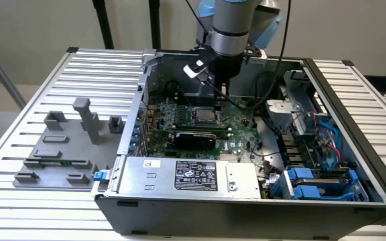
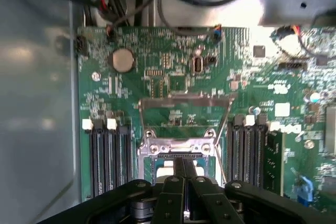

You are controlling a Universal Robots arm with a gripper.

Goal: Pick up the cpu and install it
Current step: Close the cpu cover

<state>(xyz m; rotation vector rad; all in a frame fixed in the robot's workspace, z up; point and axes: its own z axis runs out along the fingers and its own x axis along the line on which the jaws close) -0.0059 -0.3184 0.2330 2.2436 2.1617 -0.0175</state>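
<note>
My gripper (image 1: 216, 98) hangs inside the open computer case, just above the motherboard's cpu socket (image 1: 205, 114). In the wrist view its two black fingers (image 2: 184, 174) are pressed together with nothing visible between them. Directly beneath their tips, inside the socket's metal frame (image 2: 178, 146), lies a flat square with a pale silvery top, the cpu (image 2: 164, 170); the fingers hide most of it. The socket's load plate (image 2: 184, 103) stands folded open behind it. I cannot tell whether the fingertips touch the cpu.
Black memory slots (image 2: 107, 156) flank the socket on both sides. A silver power supply (image 1: 186, 174) fills the case's near end, and blue drive bays (image 1: 313, 187) sit at the exterior view's right. Grey fixture blocks (image 1: 62, 145) stand on the ribbed table outside the case.
</note>
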